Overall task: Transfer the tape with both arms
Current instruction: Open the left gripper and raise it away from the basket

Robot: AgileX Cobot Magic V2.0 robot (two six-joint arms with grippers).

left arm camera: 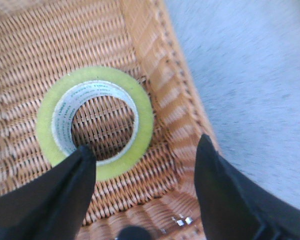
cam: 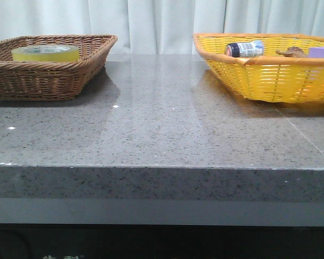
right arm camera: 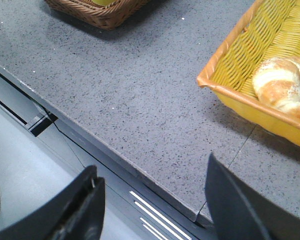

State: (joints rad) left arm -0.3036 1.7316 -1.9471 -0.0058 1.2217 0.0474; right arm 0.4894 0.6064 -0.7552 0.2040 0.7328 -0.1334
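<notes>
tape (left arm camera: 97,122) is being kept flat inside brown basket (left arm camera: 155,100) | left gripper (left arm camera: 142,167) held apart above it | right gripper (right arm camera: 152,200) held apart off basket

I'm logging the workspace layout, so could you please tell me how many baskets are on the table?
2. The brown wicker basket sits at the table's left rear, holding the tape. The yellow basket sits at the right rear, holding a bottle and other items.

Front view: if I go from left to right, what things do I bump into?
Tape in the brown basket → bare table → yellow basket holding a bottle, a brown thing, then a purple thing.
</notes>
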